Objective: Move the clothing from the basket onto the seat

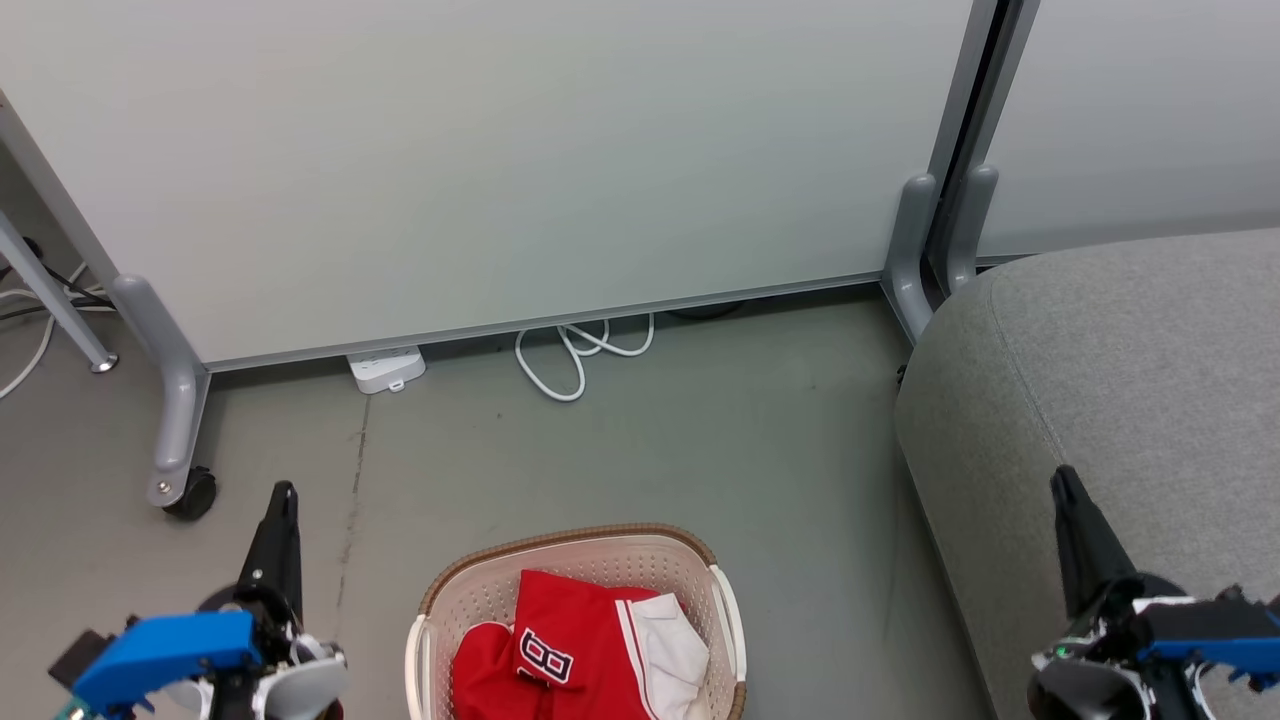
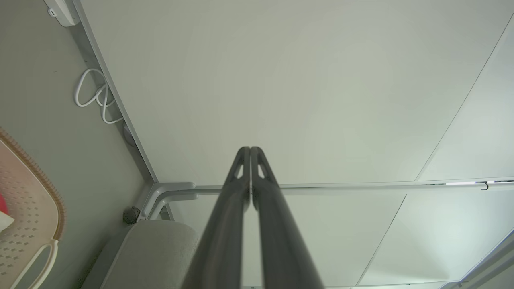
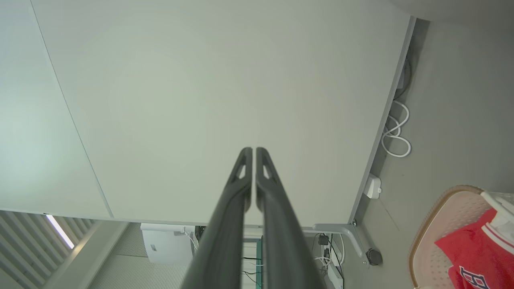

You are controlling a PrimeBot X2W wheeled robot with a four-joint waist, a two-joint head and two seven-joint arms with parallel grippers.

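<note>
The red clothing [image 1: 565,650] lies crumpled inside the cream basket [image 1: 470,600] on the floor at the bottom centre of the head view; black-and-white lettering and white trim show on it. The right wrist view catches the clothing [image 3: 470,253] and the basket [image 3: 437,224] at its lower right. The grey seat [image 1: 1130,380] stands to the right of the basket. My left gripper [image 1: 284,492] is shut and empty, left of the basket. My right gripper [image 1: 1062,478] is shut and empty, in front of the seat. In each wrist view the fingers [image 2: 249,149] [image 3: 253,149] point at the pale partition.
A pale partition [image 1: 500,150] on wheeled grey feet [image 1: 180,440] runs across the back. A white power strip [image 1: 388,368] and a coiled white cable [image 1: 580,355] lie on the floor beneath it. Grey floor separates the basket from the partition.
</note>
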